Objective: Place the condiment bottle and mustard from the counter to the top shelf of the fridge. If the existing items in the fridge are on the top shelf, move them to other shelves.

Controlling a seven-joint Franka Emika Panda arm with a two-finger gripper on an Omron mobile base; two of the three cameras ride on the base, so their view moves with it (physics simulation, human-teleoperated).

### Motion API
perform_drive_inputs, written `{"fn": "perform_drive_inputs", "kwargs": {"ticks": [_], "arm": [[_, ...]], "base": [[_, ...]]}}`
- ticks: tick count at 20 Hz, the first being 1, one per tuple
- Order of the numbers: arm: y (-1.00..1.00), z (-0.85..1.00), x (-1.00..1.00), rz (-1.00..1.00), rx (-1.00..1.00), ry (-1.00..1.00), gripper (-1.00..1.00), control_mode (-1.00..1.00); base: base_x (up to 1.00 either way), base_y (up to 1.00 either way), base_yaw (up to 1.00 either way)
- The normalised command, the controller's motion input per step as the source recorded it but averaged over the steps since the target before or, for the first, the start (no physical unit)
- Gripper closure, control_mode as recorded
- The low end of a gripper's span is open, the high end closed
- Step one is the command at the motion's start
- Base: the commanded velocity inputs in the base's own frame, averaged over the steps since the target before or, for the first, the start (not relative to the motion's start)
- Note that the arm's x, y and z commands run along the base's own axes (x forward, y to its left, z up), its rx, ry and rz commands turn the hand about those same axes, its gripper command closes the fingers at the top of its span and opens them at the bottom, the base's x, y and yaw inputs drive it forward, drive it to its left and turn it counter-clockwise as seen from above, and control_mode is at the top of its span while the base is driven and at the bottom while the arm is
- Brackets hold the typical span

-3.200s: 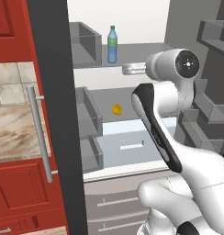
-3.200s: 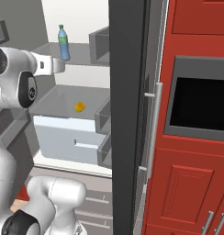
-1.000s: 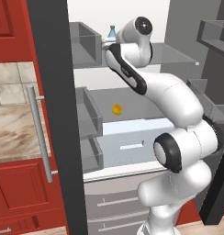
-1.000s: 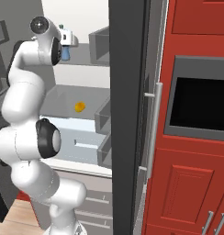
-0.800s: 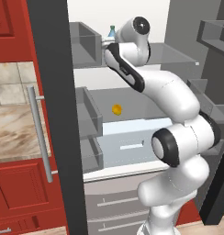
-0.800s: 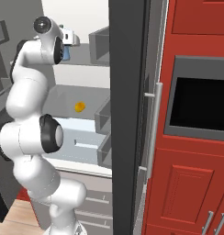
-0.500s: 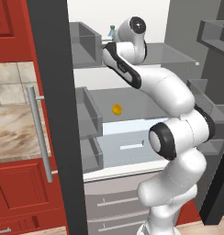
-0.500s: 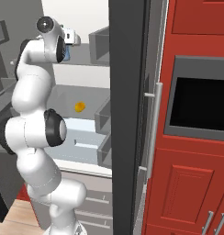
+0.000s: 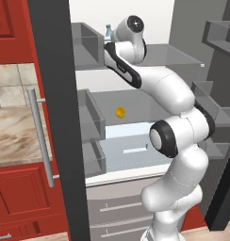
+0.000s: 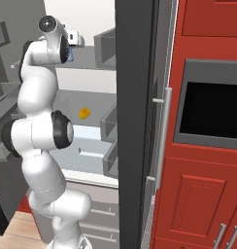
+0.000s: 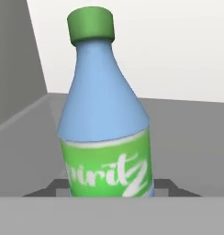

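In the hand view a blue bottle (image 11: 104, 137) with a green label and green cap stands upright on the fridge's top shelf (image 11: 187, 133). My gripper (image 11: 111, 190) has its dark fingertips (image 11: 49, 187) pressed against the bottle's two sides, shut on it. From the left base view the arm reaches up to that top shelf (image 9: 176, 55), and the bottle's cap (image 9: 108, 29) peeks out behind the wrist. A small round orange-yellow fruit (image 9: 119, 112) lies on the middle shelf, also the fruit (image 10: 84, 113). The condiment bottle and the mustard are out of view.
The dark grey fridge door (image 9: 51, 117) with its silver handle (image 9: 39, 136) stands open on the left, with the marbled counter (image 9: 13, 136) behind it. Grey bins (image 9: 88, 44) line the fridge's side. A pale drawer (image 9: 131, 143) sits below the fruit. A built-in oven (image 10: 212, 109) is on the right.
The hand has pushed in a little further towards the bottle on the top shelf, and its fingers have closed in onto the bottle's sides. The bottle has shifted a little; the fruit has not moved.
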Motion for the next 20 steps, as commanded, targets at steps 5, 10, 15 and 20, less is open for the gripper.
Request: {"fn": "perform_drive_inputs", "kwargs": {"ticks": [5, 10, 15, 20], "arm": [[0.0, 0.13, -0.65, 0.0, 0.0, -0.29, 1.0, -1.0], [0.0, 0.15, -1.0, 0.0, 0.0, -0.46, 1.0, -1.0], [0.0, 0.39, -1.0, 0.0, 0.0, -0.51, 1.0, -1.0], [-0.12, 0.66, -1.0, 0.0, 0.04, -0.44, 1.0, -1.0]], "base": [[0.0, 0.0, 0.0], [0.0, 0.0, 0.0], [0.0, 0.0, 0.0], [0.0, 0.0, 0.0]]}}
